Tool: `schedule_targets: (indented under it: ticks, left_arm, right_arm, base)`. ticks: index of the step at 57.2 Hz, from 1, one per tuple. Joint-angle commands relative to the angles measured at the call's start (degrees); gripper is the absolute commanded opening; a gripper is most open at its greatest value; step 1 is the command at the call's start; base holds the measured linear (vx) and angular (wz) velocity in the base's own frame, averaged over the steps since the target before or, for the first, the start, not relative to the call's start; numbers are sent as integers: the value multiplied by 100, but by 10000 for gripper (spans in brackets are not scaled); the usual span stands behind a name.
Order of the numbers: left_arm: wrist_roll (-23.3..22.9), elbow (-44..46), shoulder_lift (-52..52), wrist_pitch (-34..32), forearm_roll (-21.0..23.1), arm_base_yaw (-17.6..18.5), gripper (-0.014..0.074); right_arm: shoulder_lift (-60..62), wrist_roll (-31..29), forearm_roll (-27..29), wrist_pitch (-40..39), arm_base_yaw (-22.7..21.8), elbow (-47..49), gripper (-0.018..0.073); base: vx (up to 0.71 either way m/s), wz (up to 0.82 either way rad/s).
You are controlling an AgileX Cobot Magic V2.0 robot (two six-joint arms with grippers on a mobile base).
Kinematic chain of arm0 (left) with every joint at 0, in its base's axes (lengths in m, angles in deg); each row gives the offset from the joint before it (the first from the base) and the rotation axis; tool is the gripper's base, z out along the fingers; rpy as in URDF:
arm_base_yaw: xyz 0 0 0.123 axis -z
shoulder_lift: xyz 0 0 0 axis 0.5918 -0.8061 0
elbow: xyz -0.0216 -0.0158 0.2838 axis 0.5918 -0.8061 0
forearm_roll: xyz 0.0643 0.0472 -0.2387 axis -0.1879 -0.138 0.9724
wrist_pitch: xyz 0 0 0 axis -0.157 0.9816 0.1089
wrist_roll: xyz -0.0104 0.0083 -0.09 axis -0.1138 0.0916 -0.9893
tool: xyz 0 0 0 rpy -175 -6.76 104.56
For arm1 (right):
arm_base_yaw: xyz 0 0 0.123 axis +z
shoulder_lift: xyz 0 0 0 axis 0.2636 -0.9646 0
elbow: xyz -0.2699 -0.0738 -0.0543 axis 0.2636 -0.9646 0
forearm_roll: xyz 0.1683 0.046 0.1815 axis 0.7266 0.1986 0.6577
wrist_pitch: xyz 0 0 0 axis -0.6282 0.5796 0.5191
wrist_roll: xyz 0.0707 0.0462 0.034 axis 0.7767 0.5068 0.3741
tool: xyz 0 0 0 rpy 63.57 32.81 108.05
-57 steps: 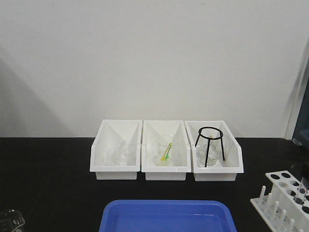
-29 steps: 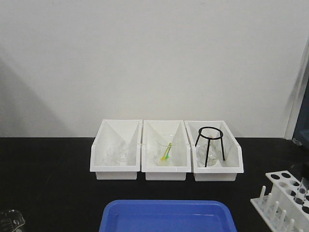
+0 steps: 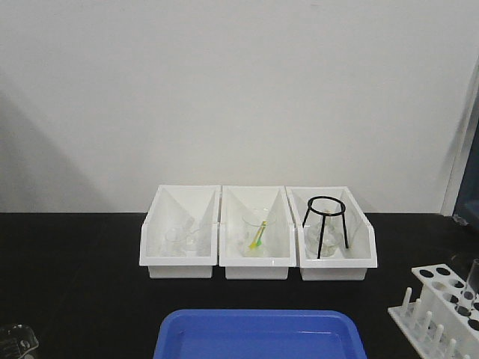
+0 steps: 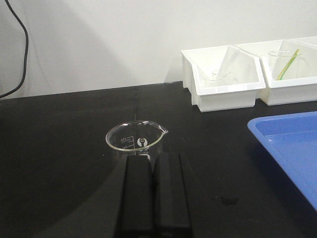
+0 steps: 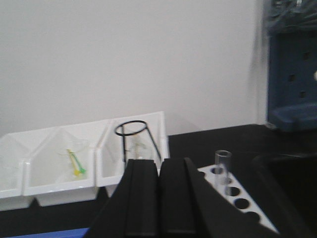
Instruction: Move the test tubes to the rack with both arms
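The white rack (image 3: 447, 293) stands at the table's right front edge, with pegs along its near side. One clear test tube (image 3: 474, 278) stands in it at the frame's edge. In the right wrist view the same tube (image 5: 223, 165) stands upright in a hole of the rack (image 5: 207, 173), just right of my right gripper (image 5: 159, 163), which is shut and empty. My left gripper (image 4: 152, 157) is shut and empty, just in front of a clear glass beaker (image 4: 134, 142) on the black table. No arm shows in the front view.
Three white open-front bins (image 3: 257, 262) stand at the back; the right one holds a black tripod ring (image 3: 325, 223), the middle one a beaker with a yellow-green stick (image 3: 258, 235). A blue tray (image 3: 259, 335) lies at the front centre. The beaker (image 3: 15, 340) sits at the front left.
The tube in the rack at the right edge stands as before. Only my right gripper has moved, away from the rack and out of the front view.
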Motion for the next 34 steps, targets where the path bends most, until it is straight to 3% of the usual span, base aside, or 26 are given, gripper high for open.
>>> schedule_targets:
  ticks: [1,9,15,20,27,34]
  left_arm:
    - [-71,-150,58,-522,49,39,-20]
    - [-71,-150,58,-522,49,39,-20]
    - [-71,-150,58,-522,49,39,-20]
    - [-71,-150,58,-522,49,39,-20]
    - [-71,-150,58,-522,49,39,-20]
    - [-71,-150,58,-516,49,39,-20]
  right_arm:
    - [501,-1877,1584,612,169,-47,-8]
    - [1390,-3928,3202,1791,256,-437,-8]
    - [2170,-5052,3959,1746,255,-993,-8]
    - [2789,-5360,4205,1481,255,-1582,-8]
    - [3540,-5334,4206,1177,255,-2253,-8]
    - [3407,-5260,4256,1079,262,-2331,-8]
  base:
    - [0,0]
    - [0,0]
    - [0,0]
    - [0,0]
    - [0,0]
    - [0,0]
